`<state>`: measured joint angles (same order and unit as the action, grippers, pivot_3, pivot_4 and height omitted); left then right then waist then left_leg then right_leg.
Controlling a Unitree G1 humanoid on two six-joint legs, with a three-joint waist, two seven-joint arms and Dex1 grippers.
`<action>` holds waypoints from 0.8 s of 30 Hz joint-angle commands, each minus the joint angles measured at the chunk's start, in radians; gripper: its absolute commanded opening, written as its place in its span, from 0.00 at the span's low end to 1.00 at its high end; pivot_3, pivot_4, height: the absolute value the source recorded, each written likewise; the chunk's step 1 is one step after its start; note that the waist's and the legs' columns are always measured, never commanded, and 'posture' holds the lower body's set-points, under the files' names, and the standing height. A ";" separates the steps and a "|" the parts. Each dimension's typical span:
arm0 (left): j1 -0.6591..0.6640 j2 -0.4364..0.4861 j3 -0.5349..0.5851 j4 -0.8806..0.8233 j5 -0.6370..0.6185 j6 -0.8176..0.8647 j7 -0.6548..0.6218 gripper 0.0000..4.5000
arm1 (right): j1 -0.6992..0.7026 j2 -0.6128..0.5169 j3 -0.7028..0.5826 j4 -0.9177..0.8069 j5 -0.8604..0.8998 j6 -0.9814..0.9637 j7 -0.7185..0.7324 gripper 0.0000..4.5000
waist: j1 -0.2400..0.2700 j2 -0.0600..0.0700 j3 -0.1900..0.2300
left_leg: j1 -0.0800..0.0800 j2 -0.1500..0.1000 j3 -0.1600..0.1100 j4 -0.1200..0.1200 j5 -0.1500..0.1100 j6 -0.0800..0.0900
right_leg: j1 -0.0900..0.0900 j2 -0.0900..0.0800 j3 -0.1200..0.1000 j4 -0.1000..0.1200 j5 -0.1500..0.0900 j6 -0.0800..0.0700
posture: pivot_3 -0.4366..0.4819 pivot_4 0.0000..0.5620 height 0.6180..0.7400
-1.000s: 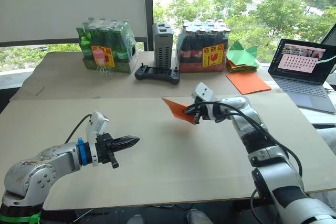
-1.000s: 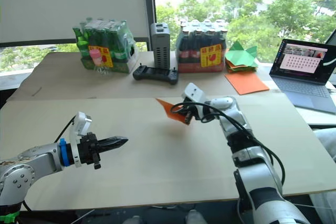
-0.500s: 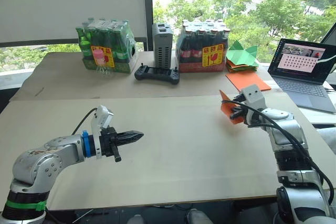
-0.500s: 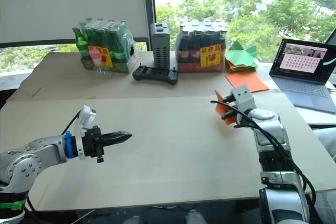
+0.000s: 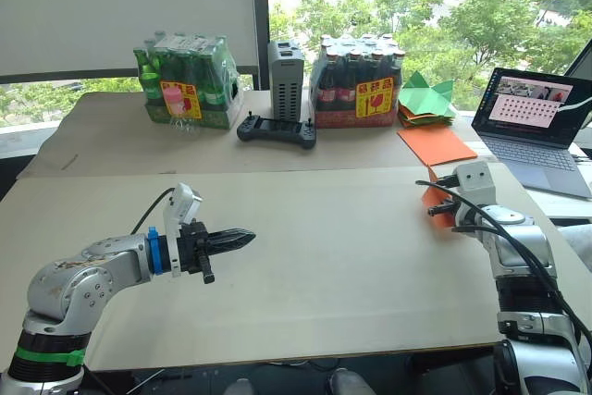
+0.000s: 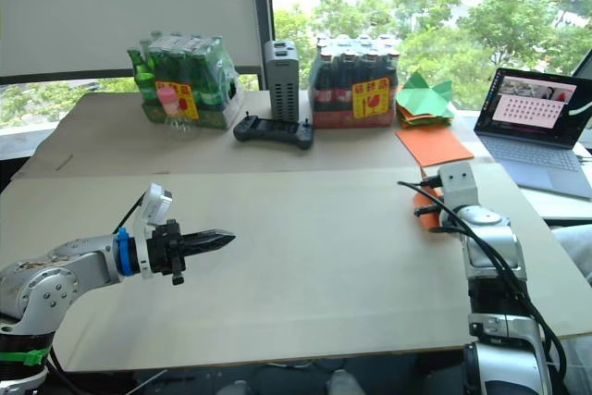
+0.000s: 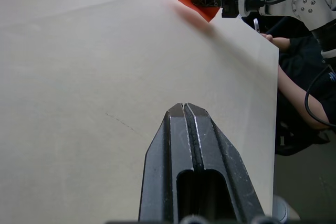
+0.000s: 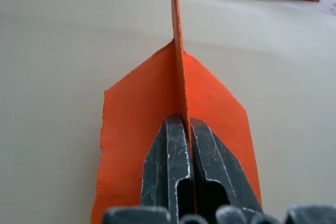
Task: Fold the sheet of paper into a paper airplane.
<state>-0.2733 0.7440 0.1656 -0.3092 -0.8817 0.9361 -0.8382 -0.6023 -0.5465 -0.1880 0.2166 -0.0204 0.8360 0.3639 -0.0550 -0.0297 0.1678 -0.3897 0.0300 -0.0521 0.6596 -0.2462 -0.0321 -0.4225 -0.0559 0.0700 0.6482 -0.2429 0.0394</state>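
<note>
My right gripper (image 8: 181, 121) is pinched tight on the paper airplane (image 8: 210, 98), its centre fold between my fingers, wings splayed either side. My left gripper (image 7: 182, 109) is fully closed, empty, over bare table (image 7: 79, 77).

two tan tables: near one (image 5: 305, 256) bare. on far one (image 5: 111, 136): green bottle pack (image 5: 188, 80) left, grey box (image 5: 286, 79), black controller (image 5: 277, 129), dark bottle pack (image 5: 359, 83), orange sheets (image 5: 437, 144) under green paper (image 5: 425, 99), laptop (image 5: 541, 127) far right.
</note>
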 commanded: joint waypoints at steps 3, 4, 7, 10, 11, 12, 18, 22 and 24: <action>-0.007 0.004 0.009 -0.014 0.000 -0.013 -0.009 0.00 | -0.002 0.002 -0.022 -0.021 0.029 -0.001 -0.023 0.21 | 0.000 0.000 0.000 | 0.000 0.000 0.000 0.000 0.000 0.000 | 0.000 0.000 0.000 0.000 0.000 0.000 | 0.48 0.27 1.00; -0.005 0.004 0.011 -0.015 -0.001 -0.012 -0.009 0.00 | -0.004 0.001 -0.023 -0.020 0.031 0.000 -0.029 0.28 | 0.000 0.000 0.000 | 0.000 0.000 0.000 0.000 0.000 0.000 | 0.000 0.000 0.000 0.000 0.000 0.000 | 0.48 0.27 1.00; 0.000 0.005 0.014 -0.016 -0.001 -0.012 -0.008 0.00 | -0.008 -0.001 -0.024 -0.015 0.039 -0.002 -0.043 0.51 | 0.000 0.000 0.000 | 0.000 0.000 0.000 0.000 0.000 0.000 | 0.000 0.000 0.000 0.000 0.000 0.000 | 0.48 0.27 1.00; 0.001 0.004 0.015 -0.017 -0.002 -0.011 -0.006 0.00 | -0.010 -0.001 -0.023 -0.013 0.043 -0.007 -0.063 0.75 | 0.000 0.000 0.000 | 0.000 0.000 0.000 0.000 0.000 0.000 | 0.000 0.000 0.000 0.000 0.000 0.000 | 0.48 0.27 1.00; 0.002 0.004 0.016 -0.018 -0.002 -0.012 -0.005 0.00 | -0.012 -0.001 -0.023 -0.018 0.040 -0.018 -0.075 0.83 | 0.000 0.000 0.000 | 0.000 0.000 0.000 0.000 0.000 0.000 | 0.000 0.000 0.000 0.000 0.000 0.000 | 0.48 0.27 1.00; 0.002 0.003 0.016 -0.017 -0.002 -0.013 -0.005 0.00 | -0.014 0.000 -0.021 -0.020 0.038 -0.026 -0.084 0.90 | 0.000 0.000 0.000 | 0.000 0.000 0.000 0.000 0.000 0.000 | 0.000 0.000 0.000 0.000 0.000 0.000 | 0.48 0.27 1.00; -0.001 -0.002 0.018 -0.009 0.000 -0.016 0.000 0.00 | -0.027 0.025 -0.026 -0.093 0.051 -0.215 -0.133 0.99 | -0.003 0.000 0.000 | 0.000 0.000 0.000 0.000 0.000 0.000 | 0.000 0.000 0.000 0.000 0.000 0.000 | 0.48 0.27 1.00; -0.003 -0.014 0.027 -0.004 0.001 -0.019 0.018 0.00 | 0.007 0.058 -0.002 -0.177 0.105 -0.326 -0.058 0.99 | -0.008 0.000 0.000 | 0.000 0.000 0.000 0.000 0.000 0.000 | 0.000 0.000 0.000 0.000 0.000 0.000 | 0.48 0.27 1.00; -0.005 -0.024 0.033 -0.001 0.000 -0.019 0.034 0.00 | 0.033 0.093 0.007 -0.240 0.158 -0.333 -0.014 0.99 | -0.007 0.000 0.000 | 0.000 0.000 0.000 0.000 0.000 0.000 | 0.000 0.000 0.000 0.000 0.000 0.000 | 0.48 0.27 1.00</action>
<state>-0.2685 0.7256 0.1726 -0.3034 -0.8791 0.9358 -0.8154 -0.5835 -0.4675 -0.1855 0.0431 0.0905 0.5303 0.3161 -0.0618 -0.0297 0.1678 -0.3896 0.0305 -0.0528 0.6596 -0.2462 -0.0321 -0.4221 -0.0557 0.0697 0.6483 -0.2429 0.0395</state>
